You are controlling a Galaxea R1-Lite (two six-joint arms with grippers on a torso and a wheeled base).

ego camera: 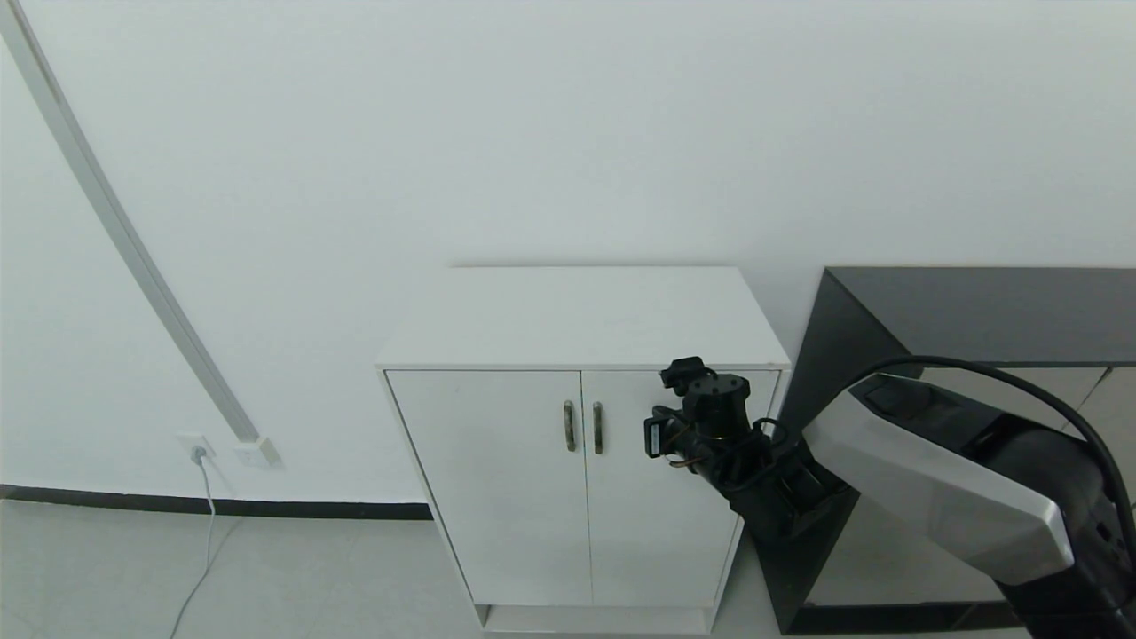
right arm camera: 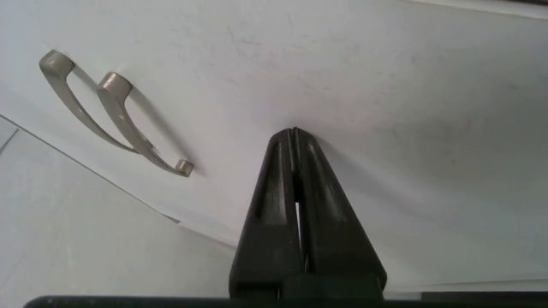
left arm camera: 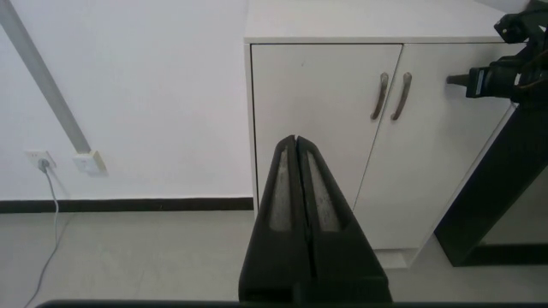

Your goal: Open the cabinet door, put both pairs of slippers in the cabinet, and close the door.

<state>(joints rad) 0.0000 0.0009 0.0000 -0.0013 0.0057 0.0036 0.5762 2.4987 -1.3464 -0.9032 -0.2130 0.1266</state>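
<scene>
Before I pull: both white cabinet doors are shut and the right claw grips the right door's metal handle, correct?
No: the right wrist view shows the right claw shut empty, apart from the metal handle. Both white cabinet doors are shut.

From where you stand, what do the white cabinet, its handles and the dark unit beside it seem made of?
White cabinet: probably laminated board, matt; flat even panels, square edges. Handles: likely metal, brushed, with soft sheen. Dark unit: matt grey top, glossy reflective front; material unclear.

No readable text, label, number or sign appears anywhere.
</scene>
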